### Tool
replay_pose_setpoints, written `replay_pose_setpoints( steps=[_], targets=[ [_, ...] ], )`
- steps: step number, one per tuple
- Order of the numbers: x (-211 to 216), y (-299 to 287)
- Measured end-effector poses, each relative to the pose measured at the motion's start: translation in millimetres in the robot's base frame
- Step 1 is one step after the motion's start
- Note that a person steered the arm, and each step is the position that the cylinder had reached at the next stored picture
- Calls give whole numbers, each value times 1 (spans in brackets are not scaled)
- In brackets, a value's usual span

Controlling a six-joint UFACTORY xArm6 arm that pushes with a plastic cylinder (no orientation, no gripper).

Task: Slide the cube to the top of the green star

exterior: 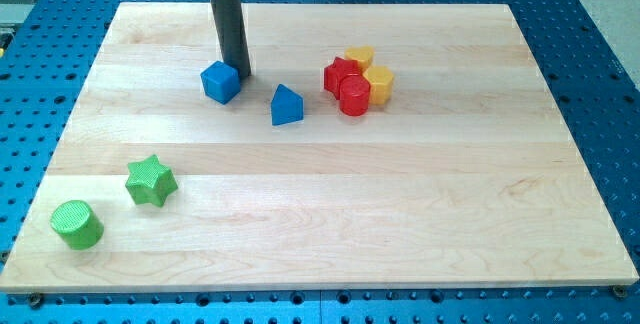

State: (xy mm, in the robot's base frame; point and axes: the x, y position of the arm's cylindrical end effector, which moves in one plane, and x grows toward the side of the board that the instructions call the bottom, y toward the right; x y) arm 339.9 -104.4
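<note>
A blue cube (220, 81) sits in the upper left part of the wooden board (330, 224). My tip (241, 70) stands right against the cube's upper right side, touching it or nearly so. The green star (150, 181) lies far off toward the view's lower left, well below and left of the cube. The rod rises from the tip to the view's top edge.
A blue triangular block (286, 105) lies right of the cube. A tight cluster of red blocks (347, 86) and yellow blocks (374, 76) sits further right. A green cylinder (77, 224) stands at the lower left, below and left of the star.
</note>
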Motion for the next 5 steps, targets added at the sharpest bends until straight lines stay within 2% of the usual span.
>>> replay_pose_setpoints(
  steps=[2,4,5],
  targets=[
    [1,1],
    [59,-67],
    [64,-77]
  ],
)
